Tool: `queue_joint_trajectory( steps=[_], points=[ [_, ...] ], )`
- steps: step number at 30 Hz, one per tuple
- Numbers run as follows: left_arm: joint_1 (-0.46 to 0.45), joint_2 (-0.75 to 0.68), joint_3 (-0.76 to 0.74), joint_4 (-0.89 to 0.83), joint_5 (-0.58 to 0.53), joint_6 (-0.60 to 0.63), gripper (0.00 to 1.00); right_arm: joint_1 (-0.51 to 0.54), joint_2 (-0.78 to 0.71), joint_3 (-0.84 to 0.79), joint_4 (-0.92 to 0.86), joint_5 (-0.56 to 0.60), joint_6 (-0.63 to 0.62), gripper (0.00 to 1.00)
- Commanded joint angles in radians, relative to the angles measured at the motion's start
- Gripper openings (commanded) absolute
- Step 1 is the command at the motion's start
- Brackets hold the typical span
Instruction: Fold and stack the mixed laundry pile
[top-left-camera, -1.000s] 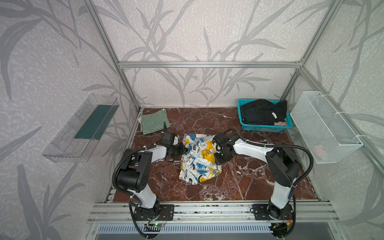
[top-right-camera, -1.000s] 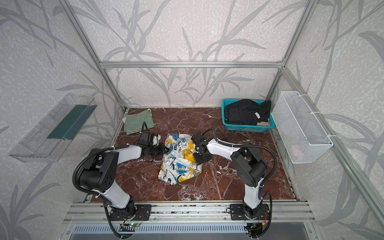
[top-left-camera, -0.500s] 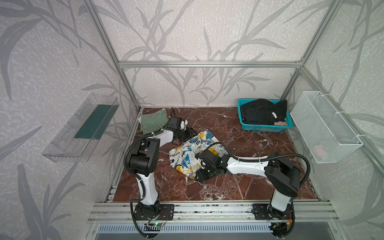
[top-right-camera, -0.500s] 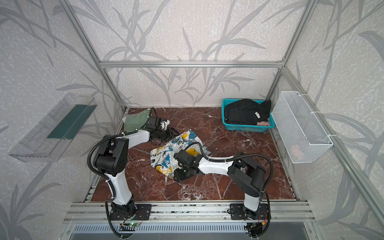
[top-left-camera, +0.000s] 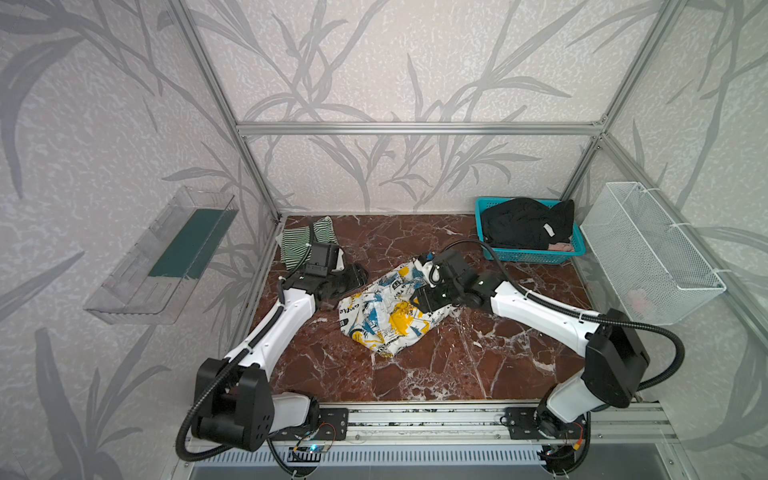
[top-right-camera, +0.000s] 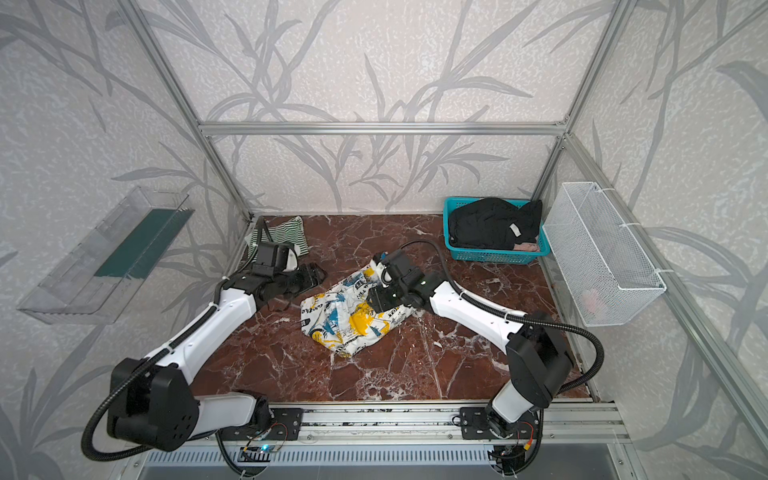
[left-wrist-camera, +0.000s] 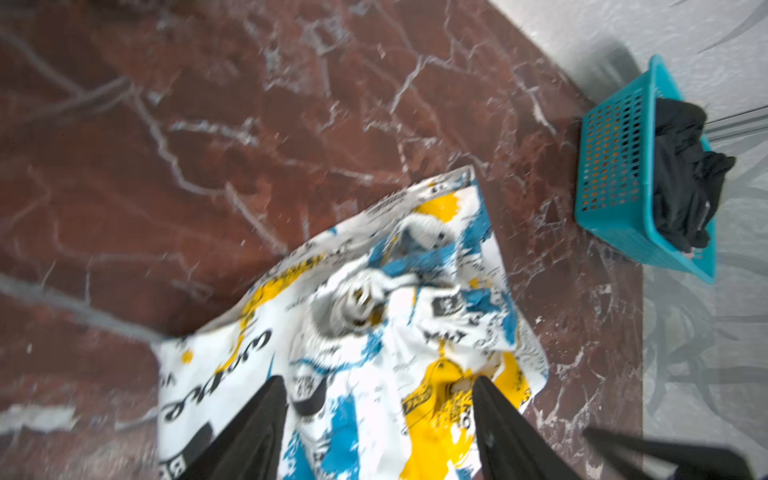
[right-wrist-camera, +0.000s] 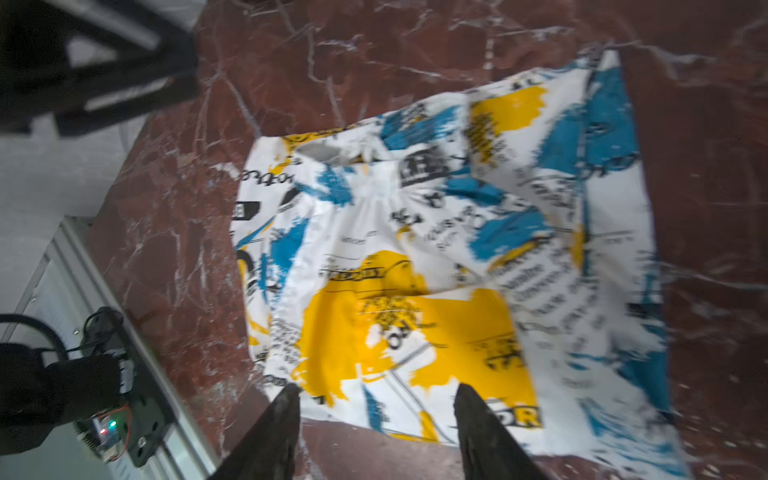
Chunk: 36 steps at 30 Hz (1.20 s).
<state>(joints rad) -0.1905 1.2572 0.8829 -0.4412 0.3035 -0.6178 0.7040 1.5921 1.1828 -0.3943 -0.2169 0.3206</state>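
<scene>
A white garment with blue, yellow and black print (top-left-camera: 386, 322) (top-right-camera: 349, 322) lies rumpled on the red marble floor (top-left-camera: 457, 365), mid-table. My left gripper (top-left-camera: 357, 276) (left-wrist-camera: 376, 386) hovers open at its far-left edge, with cloth showing below between the fingers (left-wrist-camera: 257, 415). My right gripper (top-left-camera: 419, 299) (right-wrist-camera: 376, 392) stands open over its right edge, nothing pinched. A green-and-white striped garment (top-left-camera: 307, 237) lies in the back-left corner. A black garment (top-left-camera: 523, 222) and a small pinkish one (top-left-camera: 559, 246) fill the teal basket (top-left-camera: 532, 255).
A white wire mesh basket (top-left-camera: 648, 249) hangs on the right wall with something pink (top-left-camera: 640, 299) in it. A clear shelf (top-left-camera: 162, 253) is on the left wall. The metal rail (top-left-camera: 415, 415) runs along the front edge.
Both grippers have opened and let go of the printed garment. It still lies rumpled between them. The right gripper moved from its front edge to its right side.
</scene>
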Motion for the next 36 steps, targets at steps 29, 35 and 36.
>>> queue_joint_trajectory(
  steps=[29,35,36],
  points=[
    [0.000,-0.177,-0.553,0.423,0.224,-0.156,0.92,-0.110,0.139,-0.170,-0.106,-0.171,0.043,0.46],
    [0.000,-0.125,-0.543,0.435,0.192,-0.136,0.80,-0.107,0.134,-0.169,-0.090,-0.172,0.058,0.46],
    [0.000,-0.122,-0.536,0.419,0.168,-0.126,0.76,-0.109,0.133,-0.167,-0.090,-0.170,0.058,0.46]
  ],
)
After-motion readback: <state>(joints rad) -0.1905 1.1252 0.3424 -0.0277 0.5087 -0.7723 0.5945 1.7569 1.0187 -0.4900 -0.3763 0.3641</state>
